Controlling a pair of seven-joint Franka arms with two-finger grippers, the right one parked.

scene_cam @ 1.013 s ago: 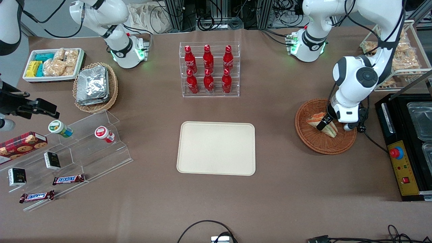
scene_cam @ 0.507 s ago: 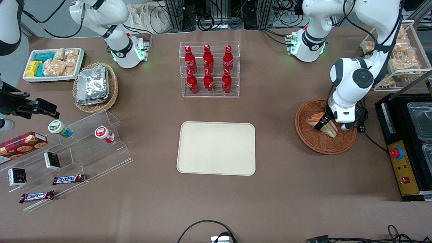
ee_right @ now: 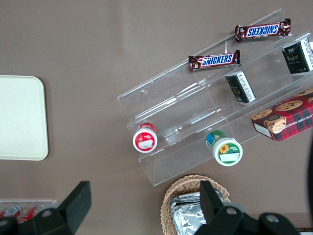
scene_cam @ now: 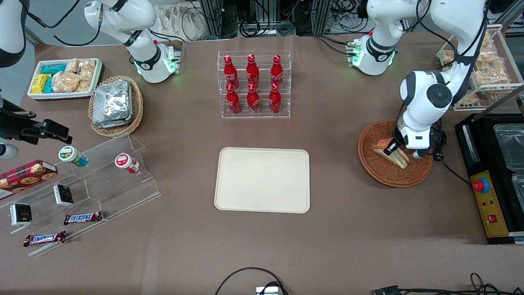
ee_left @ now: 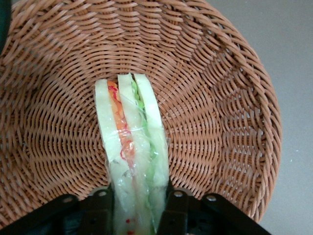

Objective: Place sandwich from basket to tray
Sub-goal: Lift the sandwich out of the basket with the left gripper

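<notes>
2 fingers (ee_left: 100, 208) of gripper (scene_cam: 394, 148) pressed against both flanks of wrapped sandwich (ee_left: 131, 152), clamped on it, inside reddish basket (scene_cam: 385, 174) at right of front frame. Bare cream tray (scene_cam: 262, 180) at frame centre, well apart.

1. A robotics lab staged as a snack shop: white arm bases (scene_cam: 154, 65) bolted at the brown table's (scene_cam: 262, 246) 12 o'clock edge.
2. Cola bottles (scene_cam: 253, 84) in an acrylic rack.
3. Snickers bars (scene_cam: 83, 217) on clear display steps at 8 o'clock.
</notes>
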